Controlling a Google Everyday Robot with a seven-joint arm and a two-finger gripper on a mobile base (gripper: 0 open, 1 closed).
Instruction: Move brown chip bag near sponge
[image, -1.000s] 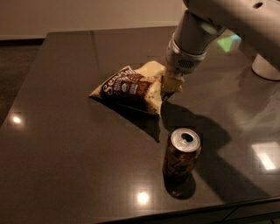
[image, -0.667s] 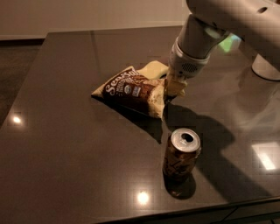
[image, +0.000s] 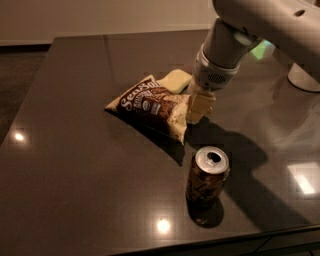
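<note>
Though the brown chip bag (image: 150, 105) has barely shifted, it lies against the sponge (image: 176, 80); the gripper (image: 200, 106) seemingly releases its edge.

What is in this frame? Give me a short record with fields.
surface: dark glossy table
brown chip bag: lying mid-table, label up
sponge: directly behind the bag, at its far edge
soda can: upright, opened, nearer the camera, apart from the bag
gripper: pointing down at the bag's right end
task status: bag lies next to sponge
</note>
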